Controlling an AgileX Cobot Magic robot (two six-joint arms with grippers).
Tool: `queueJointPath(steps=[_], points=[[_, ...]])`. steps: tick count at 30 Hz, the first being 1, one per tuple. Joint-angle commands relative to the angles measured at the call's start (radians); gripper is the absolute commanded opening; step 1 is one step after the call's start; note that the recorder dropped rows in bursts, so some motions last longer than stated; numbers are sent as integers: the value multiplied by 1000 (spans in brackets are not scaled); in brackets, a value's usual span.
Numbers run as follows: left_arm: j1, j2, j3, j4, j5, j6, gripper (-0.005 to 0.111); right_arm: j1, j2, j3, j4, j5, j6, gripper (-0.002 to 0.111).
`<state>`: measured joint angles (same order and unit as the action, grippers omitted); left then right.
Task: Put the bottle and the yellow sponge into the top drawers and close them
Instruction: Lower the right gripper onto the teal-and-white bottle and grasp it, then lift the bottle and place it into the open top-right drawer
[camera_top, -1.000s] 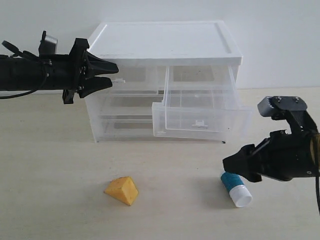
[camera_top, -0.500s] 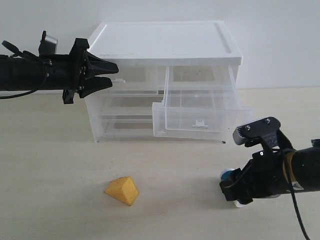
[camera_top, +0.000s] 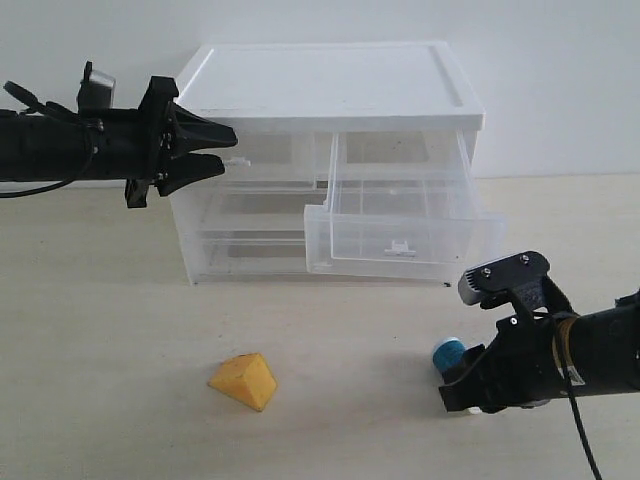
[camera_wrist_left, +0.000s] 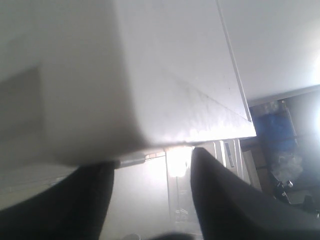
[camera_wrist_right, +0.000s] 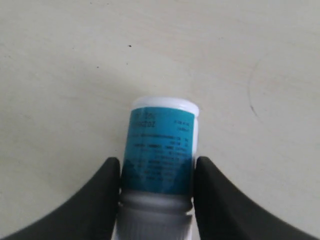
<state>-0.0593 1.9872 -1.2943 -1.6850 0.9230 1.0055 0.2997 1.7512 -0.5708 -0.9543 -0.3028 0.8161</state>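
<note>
Bottle lies on its side on the table at 5 o'clock. The right gripper has its jaws clamped on the teal body, just by the cap. Lift? (KM)

Judgement: lift straight up first and keep it level. Then carry it toward 11 o'clock, over the open right drawer, and clear the front wall before release. (RT)

Left gripper? (KM)

Jaws apart and holding nothing, at 10 o'clock by the tab of the shut left drawer. Sponge sits free at 7 o'clock. (RT)

Gaps? (KM)

Exterior view: the arm hides all but the bottle's teal end. Right wrist view: the cap is cut off at the frame edge, so I cannot tell how deep the pads sit. Left wrist view: washed out, tab barely legible. (RT)
</note>
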Motion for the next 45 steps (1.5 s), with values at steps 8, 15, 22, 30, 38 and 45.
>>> queueJointPath(steps=[8, 15, 22, 30, 38, 45], points=[[3, 8, -16, -53, -57, 18, 46, 1, -93, 123, -69, -133, 74, 0], [3, 8, -16, -53, -57, 18, 46, 1, -243, 176, -289, -412, 299, 0], [3, 8, -16, -53, -57, 18, 46, 1, -405, 130, -249, -780, 365, 0], [3, 8, -16, -53, -56, 20, 46, 1, -499, -98, -126, -493, 494, 0], [3, 8, -16, -53, -59, 35, 46, 1, -420, -280, -125, -117, 536, 0], [3, 8, -16, -53, -60, 35, 46, 1, -273, -308, -90, -104, 530, 0]])
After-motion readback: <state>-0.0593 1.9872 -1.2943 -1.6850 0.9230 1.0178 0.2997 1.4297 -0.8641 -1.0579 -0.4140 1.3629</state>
